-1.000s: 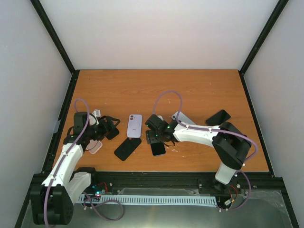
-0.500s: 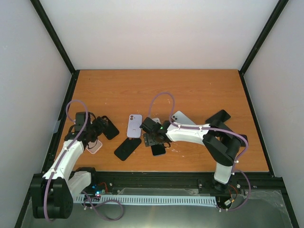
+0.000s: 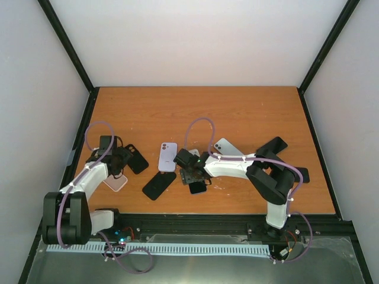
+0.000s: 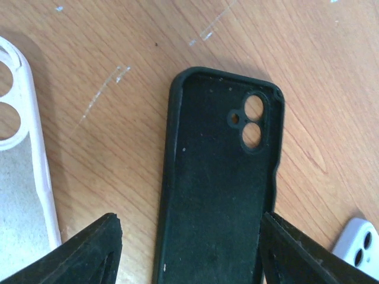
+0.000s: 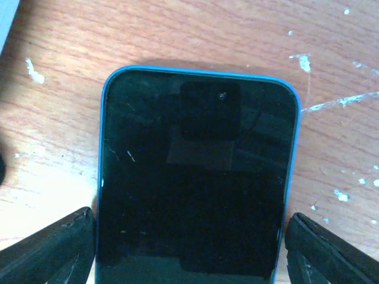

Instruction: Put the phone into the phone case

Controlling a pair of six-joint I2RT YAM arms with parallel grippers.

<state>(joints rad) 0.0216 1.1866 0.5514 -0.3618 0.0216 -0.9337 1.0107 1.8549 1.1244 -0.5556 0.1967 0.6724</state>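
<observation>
A black phone case (image 4: 216, 189) lies inner side up on the wood, its camera holes at the far end; from above, the phone case (image 3: 137, 158) is at the left. My left gripper (image 4: 188, 236) straddles its near end, open. The right finger touches the case's edge and the left finger stands apart from it. A blue-edged phone (image 5: 198, 177) lies screen up near the table's middle (image 3: 198, 186). My right gripper (image 5: 190, 248) is open, one finger on each side of the phone's long edges, close to them.
A clear white case (image 4: 23, 177) lies left of the black case. A lilac phone (image 3: 167, 157) and a black phone (image 3: 159, 185) lie between the arms. A silver phone (image 3: 228, 147) and another dark phone (image 3: 272, 145) lie to the right.
My left gripper has moved left and down over the black case and its jaws have narrowed around it. The right gripper has come down slightly and stays spread over the blue-edged phone.
</observation>
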